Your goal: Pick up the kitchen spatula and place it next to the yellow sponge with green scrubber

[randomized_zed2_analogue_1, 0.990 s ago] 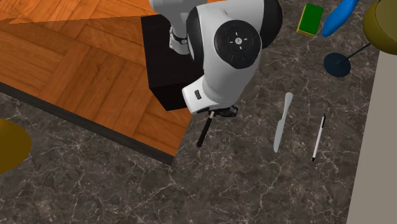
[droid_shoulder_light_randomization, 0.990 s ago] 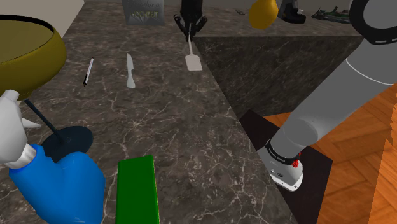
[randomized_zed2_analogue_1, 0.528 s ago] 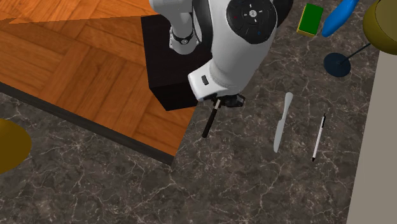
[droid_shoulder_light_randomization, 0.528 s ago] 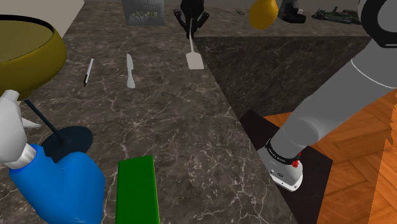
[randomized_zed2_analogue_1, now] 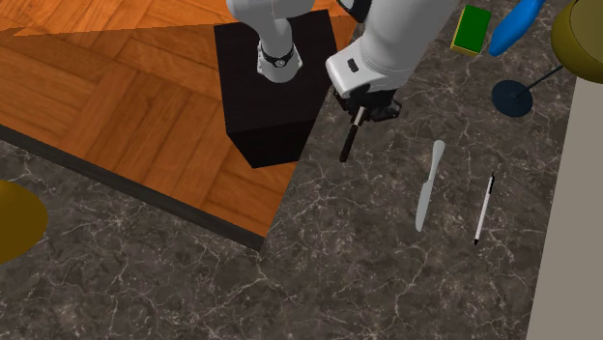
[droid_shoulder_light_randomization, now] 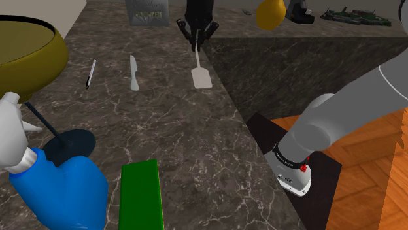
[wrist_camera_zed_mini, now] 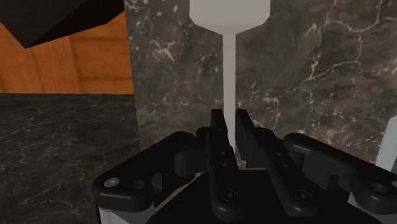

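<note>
Tool (droid_shoulder_light_randomization: 198,38), black, with its 2 fingers clenched on the thin shaft of the white flat-bladed kitchen spatula (droid_shoulder_light_randomization: 201,78). I hold the spatula with its blade pointing away from the tool, over the dark veined marble tabletop (droid_shoulder_light_randomization: 176,131) near the edge beside my black box stand (randomized_zed2_analogue_1: 271,121). Green-topped yellow rectangular sponge (randomized_zed2_analogue_1: 472,29) lies well apart. Pale grey knife (droid_shoulder_light_randomization: 134,72) and slim pen (droid_shoulder_light_randomization: 90,73) lie at the shoulder view's left of the spatula.
</note>
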Controlling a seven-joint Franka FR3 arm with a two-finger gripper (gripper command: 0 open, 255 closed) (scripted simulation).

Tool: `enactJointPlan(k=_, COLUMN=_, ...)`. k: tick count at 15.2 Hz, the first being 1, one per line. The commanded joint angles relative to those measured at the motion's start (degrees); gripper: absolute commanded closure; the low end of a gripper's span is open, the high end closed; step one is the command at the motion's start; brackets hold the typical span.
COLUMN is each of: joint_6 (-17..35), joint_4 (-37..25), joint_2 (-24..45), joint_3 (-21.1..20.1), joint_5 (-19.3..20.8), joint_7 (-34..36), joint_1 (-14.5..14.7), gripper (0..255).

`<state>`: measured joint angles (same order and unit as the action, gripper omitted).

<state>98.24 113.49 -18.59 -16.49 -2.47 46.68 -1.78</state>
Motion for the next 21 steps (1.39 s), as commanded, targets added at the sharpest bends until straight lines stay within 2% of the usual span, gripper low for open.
enactJointPlan(k=1, joint_6=-0.43, joint_4=2.16, joint_2=-2.68, joint_3=-1.18, joint_5=-1.03, joint_7=1.89, joint_1=1.05, gripper=255)
enactJointPlan(k=11, joint_6=-3.19, joint_4=7.6, joint_2=-11.74, joint_3=-8.51, joint_5=-6.61, joint_7=12.58, joint_1=6.53, gripper=255)
enactJointPlan(k=21, joint_6=-6.03, joint_4=6.63, joint_2=-15.39, joint_3=-17.94, joint_5=-12.35, joint_7=25.17, joint_1=11.21, gripper=255)
